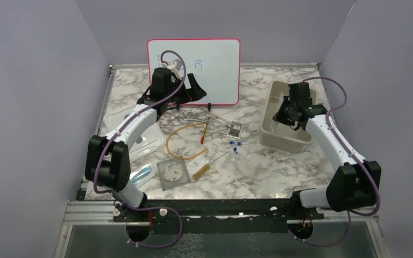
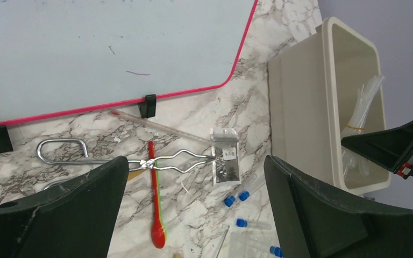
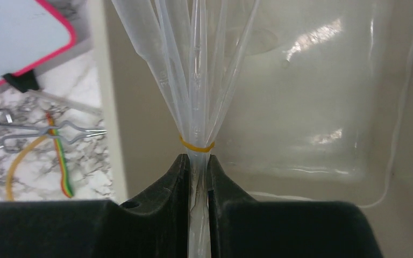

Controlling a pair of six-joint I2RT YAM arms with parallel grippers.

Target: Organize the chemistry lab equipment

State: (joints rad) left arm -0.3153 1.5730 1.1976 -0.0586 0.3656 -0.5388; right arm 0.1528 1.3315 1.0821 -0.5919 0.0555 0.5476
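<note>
The right gripper (image 3: 198, 166) is clamped on a bundle of clear plastic pipettes (image 3: 199, 80), its jaws pinching the stems just below the yellow band (image 3: 196, 144) that ties them, and the bundle is inside the beige bin (image 3: 312, 80); that looks a sensible place to hold, since the tubes seem light, thin-walled and slick, and would likely flatten or slide apart if squeezed where they fan out (a hard squeeze seems needless for so little weight). The left gripper (image 2: 196, 164) stands wide open with nothing in it, above metal tongs (image 2: 172, 159) lying on the marble table (image 2: 279, 32) near the whiteboard (image 2: 113, 48); the tongs are stiff wire, probably best taken across both arms near the pivot. Only the right wrist view shows the pinch and the band; the left wrist view shows the bundle from outside, leaning in the bin, plus a small packet (image 2: 226, 164) and blue-capped pieces (image 2: 236, 198); the top view alone shows the whole amber tubing loop (image 1: 180, 148) and grey gauze mat (image 1: 173, 173), well apart from the bin.
</note>
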